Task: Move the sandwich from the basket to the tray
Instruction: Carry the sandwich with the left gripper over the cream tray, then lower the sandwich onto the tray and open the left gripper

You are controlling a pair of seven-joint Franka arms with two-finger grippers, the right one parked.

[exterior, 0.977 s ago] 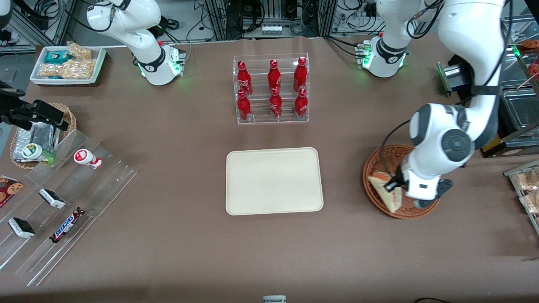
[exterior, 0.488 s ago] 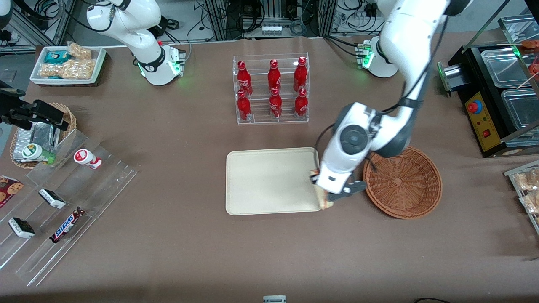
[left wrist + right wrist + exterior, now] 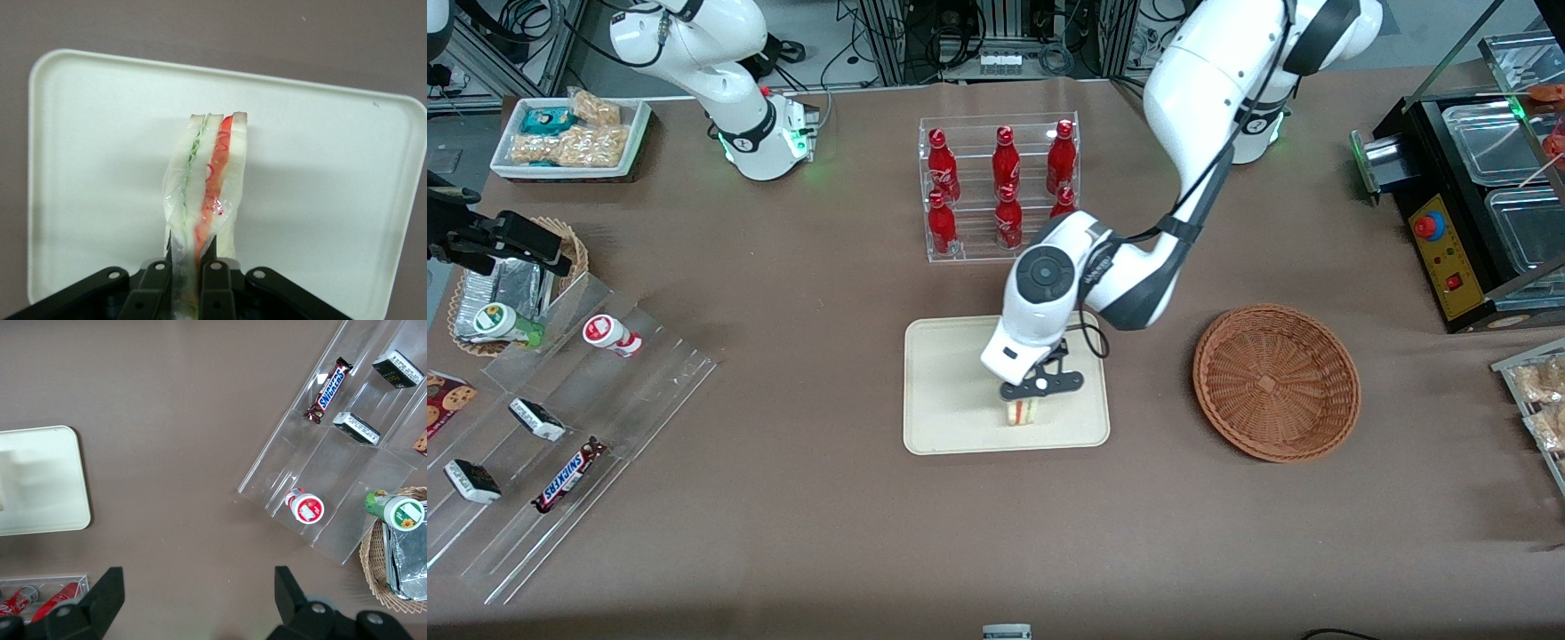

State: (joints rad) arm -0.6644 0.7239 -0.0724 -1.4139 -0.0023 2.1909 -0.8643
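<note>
Already your tool (image 3: 1024,397) pinched the sandwich (image 3: 205,180) upright over the tray (image 3: 943,391); you needed to lower it gently before parting the fingers.

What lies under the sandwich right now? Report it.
The tray lies under the sandwich, which the gripper holds shut above it, cut edge up. The wrist view shows bare tray around the sandwich; whether its lower edge touches the tray is covered by the sandwich itself.
</note>
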